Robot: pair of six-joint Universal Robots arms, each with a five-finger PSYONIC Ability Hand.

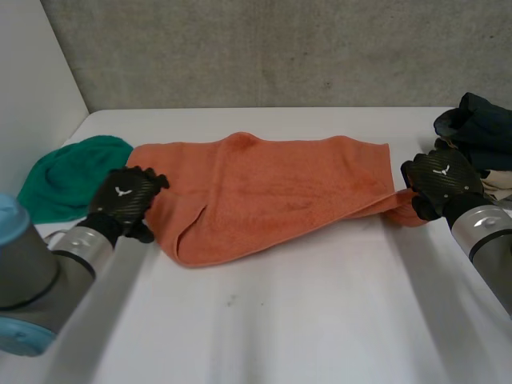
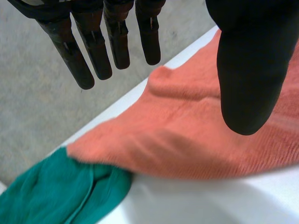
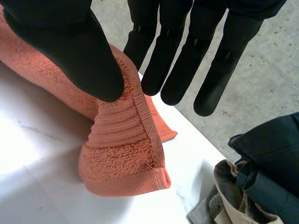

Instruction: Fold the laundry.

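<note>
Now we have the towel lying lengthwise across the tabletop, an end toward each hand. Our right hand pinches its right end, while our left hand is at the left end, fingers straight, holding nothing.

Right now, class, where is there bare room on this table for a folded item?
The widest bare patch is the near table, between the orange towel and both arms. A narrow strip runs behind the towel. Crowded: green cloth by the left hand, dark clothes by the right hand.
</note>
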